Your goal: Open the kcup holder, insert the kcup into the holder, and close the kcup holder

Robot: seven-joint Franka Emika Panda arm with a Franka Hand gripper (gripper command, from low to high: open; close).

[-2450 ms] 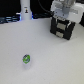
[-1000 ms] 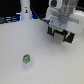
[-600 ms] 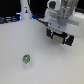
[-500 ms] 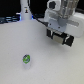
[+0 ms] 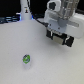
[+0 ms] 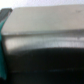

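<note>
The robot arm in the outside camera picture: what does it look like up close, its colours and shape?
A chunky white, boxy wrist block with rounded edges, ending in a dark black gripper with short stubby fingers. The picture is too blurred to show markings.

1. The surface (image 5: 20, 40) is seen as plain white, without pattern.
2. A green top is shown on the kcup (image 5: 25, 60), with a white body below it.
3. The claw (image 5: 58, 38) is coloured black, under a white arm housing (image 5: 61, 19).
4. Behind the kcup, a white bottle-shaped object (image 5: 24, 10) is lit by a blue glow.
5. In the wrist view, a blurred grey face (image 6: 45, 25) and a teal edge (image 6: 2, 50) are shown.
</note>
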